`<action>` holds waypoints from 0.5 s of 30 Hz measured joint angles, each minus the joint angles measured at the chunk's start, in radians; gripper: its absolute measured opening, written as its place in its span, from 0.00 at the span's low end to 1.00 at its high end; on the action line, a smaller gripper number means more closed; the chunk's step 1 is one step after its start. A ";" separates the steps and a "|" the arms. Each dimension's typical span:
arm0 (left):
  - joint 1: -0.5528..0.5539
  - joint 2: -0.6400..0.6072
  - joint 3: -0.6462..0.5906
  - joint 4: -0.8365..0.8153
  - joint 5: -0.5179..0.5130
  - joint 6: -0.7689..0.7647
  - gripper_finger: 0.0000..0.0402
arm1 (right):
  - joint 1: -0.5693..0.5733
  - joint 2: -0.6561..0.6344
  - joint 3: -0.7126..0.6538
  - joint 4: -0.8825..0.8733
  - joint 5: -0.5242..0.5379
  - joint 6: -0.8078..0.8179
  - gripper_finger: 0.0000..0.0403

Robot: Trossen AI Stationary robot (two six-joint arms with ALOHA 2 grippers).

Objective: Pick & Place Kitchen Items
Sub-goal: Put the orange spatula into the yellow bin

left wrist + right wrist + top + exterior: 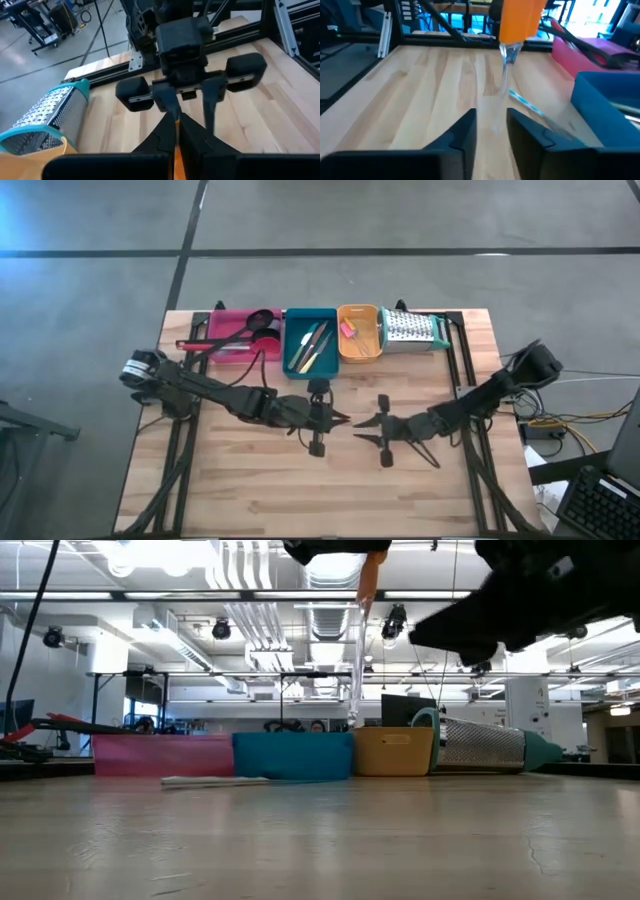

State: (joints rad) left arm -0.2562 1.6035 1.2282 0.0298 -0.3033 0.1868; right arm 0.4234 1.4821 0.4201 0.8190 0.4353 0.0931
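Orange-handled clear utensil [521,17], top centre, looks light, slick, brittle; my left gripper [176,122] clamps its handle, my right gripper [492,120] stands apart.

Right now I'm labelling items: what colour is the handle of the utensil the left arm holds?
Orange handle, clear blade; right wrist view shows it best.

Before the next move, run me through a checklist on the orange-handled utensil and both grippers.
1. Left gripper shut on the utensil handle: ok.
2. Right gripper open, facing the left one at mid-table: ok.
3. Right fingers free of the utensil's clear shaft: cannot tell.
4. Utensil hanging above the table, not touching it: ok.
5. Table in front of the teal tray free: not ok, a thin stick lies there.
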 joint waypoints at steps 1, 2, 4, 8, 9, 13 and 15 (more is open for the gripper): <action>0.000 0.000 0.000 -0.001 0.001 0.000 0.02 | -0.002 0.009 0.012 0.000 -0.001 -0.013 0.27; 0.000 0.000 0.000 -0.001 0.003 0.000 0.02 | -0.006 0.012 0.017 -0.004 0.000 -0.017 0.30; 0.000 -0.002 0.000 -0.003 0.003 -0.001 0.02 | -0.014 0.021 0.037 0.001 0.006 -0.018 0.36; 0.000 -0.002 0.000 0.002 0.003 -0.001 0.02 | -0.030 0.030 0.056 0.001 0.060 0.001 0.47; 0.000 -0.002 0.000 0.006 0.003 -0.001 0.02 | -0.035 0.031 0.060 0.000 0.061 0.010 0.48; 0.000 -0.002 0.000 0.020 0.003 0.000 0.02 | -0.039 0.059 0.088 -0.001 0.062 0.027 0.53; 0.002 -0.002 0.000 0.022 0.003 0.001 0.02 | -0.038 0.081 0.109 0.000 0.061 0.021 0.54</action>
State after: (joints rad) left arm -0.2537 1.6020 1.2285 0.0517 -0.3000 0.1875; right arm 0.3850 1.5629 0.5293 0.8187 0.4962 0.1145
